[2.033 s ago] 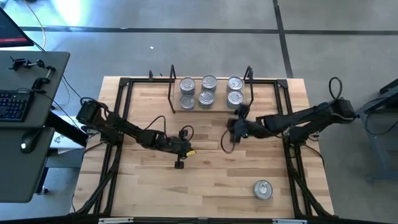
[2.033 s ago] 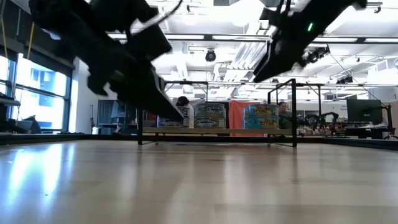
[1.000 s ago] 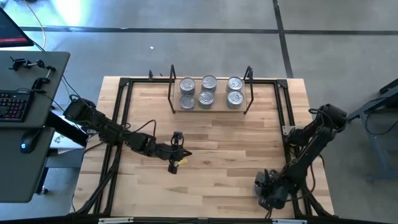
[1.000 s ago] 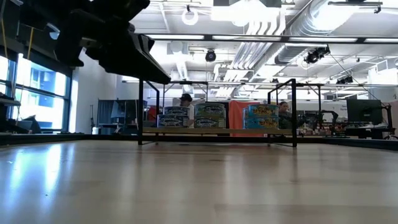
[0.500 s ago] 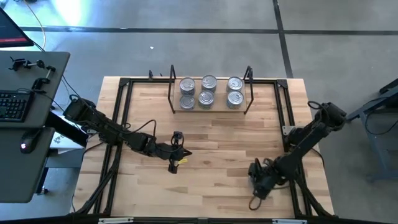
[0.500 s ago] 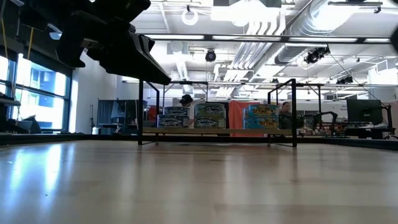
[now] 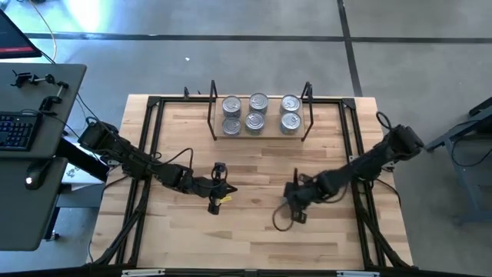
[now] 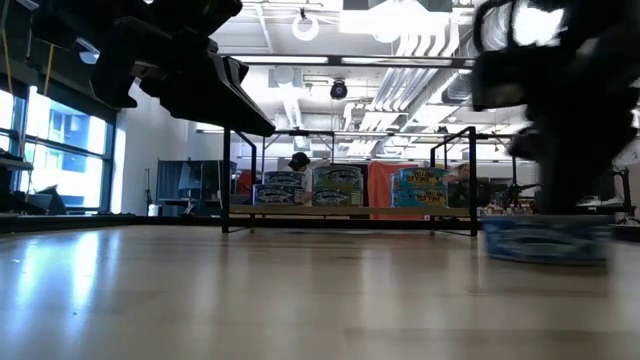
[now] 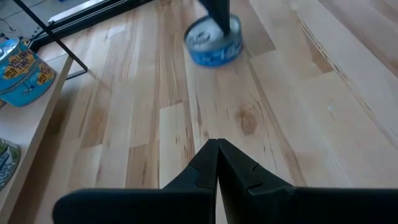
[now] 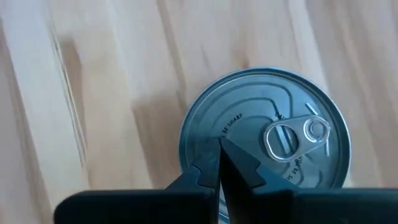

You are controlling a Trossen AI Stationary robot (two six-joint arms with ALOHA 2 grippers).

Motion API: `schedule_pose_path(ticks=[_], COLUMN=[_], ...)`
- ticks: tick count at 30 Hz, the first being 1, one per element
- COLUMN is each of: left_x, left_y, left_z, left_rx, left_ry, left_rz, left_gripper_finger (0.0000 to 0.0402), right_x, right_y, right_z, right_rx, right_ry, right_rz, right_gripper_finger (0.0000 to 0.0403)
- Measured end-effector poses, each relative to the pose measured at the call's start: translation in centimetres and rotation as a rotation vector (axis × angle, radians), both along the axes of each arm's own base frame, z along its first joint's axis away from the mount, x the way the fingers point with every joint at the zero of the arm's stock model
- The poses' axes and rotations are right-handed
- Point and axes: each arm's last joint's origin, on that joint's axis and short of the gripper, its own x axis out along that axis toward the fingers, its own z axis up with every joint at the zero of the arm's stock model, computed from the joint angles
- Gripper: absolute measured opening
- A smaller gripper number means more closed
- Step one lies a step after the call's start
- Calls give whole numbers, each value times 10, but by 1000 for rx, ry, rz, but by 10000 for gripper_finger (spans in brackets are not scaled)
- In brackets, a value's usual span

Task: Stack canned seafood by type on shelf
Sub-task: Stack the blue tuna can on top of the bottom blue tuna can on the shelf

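Six tins of canned seafood (image 7: 258, 112) with silver lids stand in two rows on the shelf (image 7: 261, 132), a light board with black wire ends at the table's far middle. One more tin, blue-sided (image 9: 213, 41) with a silver pull-tab lid (image 10: 264, 140), is on the open tabletop right of centre. My right gripper (image 7: 296, 196) is over it, shut, and hides it in the high view. The low view shows this tin (image 8: 545, 240) blurred under the gripper. My left gripper (image 7: 229, 188) hangs shut above the table's middle, holding nothing, fingers (image 9: 217, 155) toward the tin. My right gripper comes from above, pointing down. Its shut fingertips (image 10: 211, 155) stand on the tin's silver lid (image 10: 205, 130), off the middle and beside the pull tab (image 10: 289, 137). The tin is upright. I cannot tell whether it rests on the wood or hangs just clear.
A black metal frame (image 7: 146, 154) runs along the tabletop's sides. A grey desk with a keyboard (image 7: 19, 131) stands beyond the left edge. Bare wood lies between the shelf and the grippers and along the near edge. People show far off behind the shelf (image 8: 298, 160).
My right gripper has travelled from the near right corner toward the table's middle, going left and toward the far edge, and the blue tin has come along under it. In the low view the tin and gripper have entered at the right.
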Motion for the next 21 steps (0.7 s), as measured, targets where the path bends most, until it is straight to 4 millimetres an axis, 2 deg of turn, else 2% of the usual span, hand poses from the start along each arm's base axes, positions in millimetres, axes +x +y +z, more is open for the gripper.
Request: schedule_pose_path(ticks=[9,15,21], left_x=[0,-5,-16], left_y=[-1,-8,-9], left_z=[0,6,17], left_rx=[0,-7,-55], left_ry=[1,-15,-7], left_rz=[-2,-30,-15], left_gripper_finger=[0,0,0], right_x=[55,84,114], right_y=[-38,-67,-82], right_z=[-24,-34,-49], right_rx=[-35,-67,-60], right_ry=[-253,-463,-518], right_rz=[117,160,173], right_gripper_finger=[0,0,0])
